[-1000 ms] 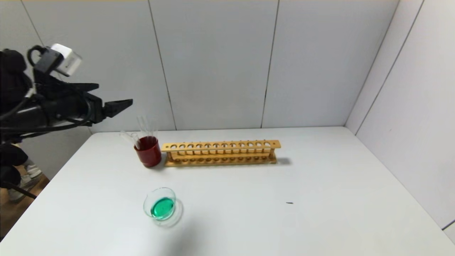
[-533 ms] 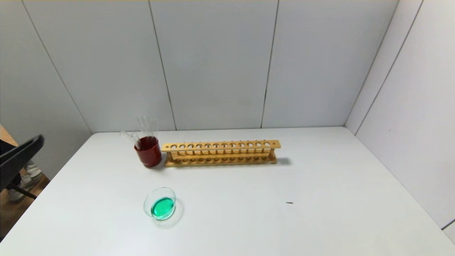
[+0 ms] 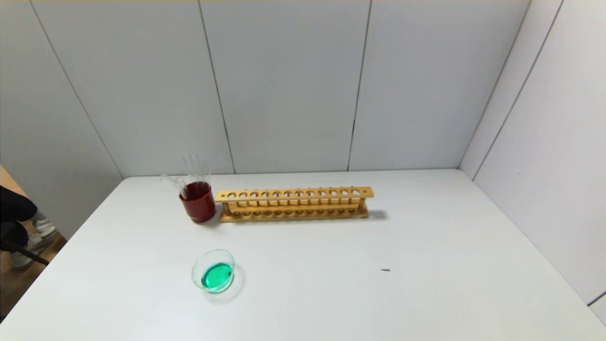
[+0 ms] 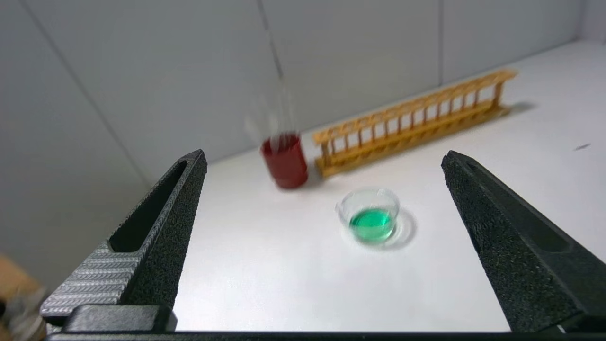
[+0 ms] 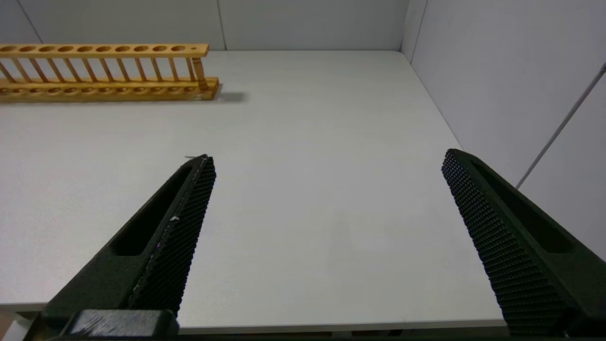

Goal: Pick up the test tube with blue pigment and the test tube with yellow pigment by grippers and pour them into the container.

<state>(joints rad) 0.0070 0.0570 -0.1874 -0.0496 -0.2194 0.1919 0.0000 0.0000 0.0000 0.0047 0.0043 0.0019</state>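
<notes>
The container (image 3: 213,271), a low clear glass dish, holds green liquid at the table's front left; it also shows in the left wrist view (image 4: 370,215). No tube with blue or yellow pigment shows. Several colourless clear tubes (image 3: 191,168) stand in the dark red cup (image 3: 197,201). Neither gripper shows in the head view. My left gripper (image 4: 324,154) is open and empty, off the table's left side, facing the dish and the cup (image 4: 284,160). My right gripper (image 5: 327,156) is open and empty above the table's front right edge.
An empty wooden tube rack (image 3: 294,203) stands beside the red cup at the back; it shows in both wrist views (image 4: 412,118) (image 5: 102,71). A small dark speck (image 3: 385,270) lies on the white table. Walls close the back and right.
My left gripper, raised at the head view's left a second ago, dropped down and left and has left that view. Nothing on the table moved.
</notes>
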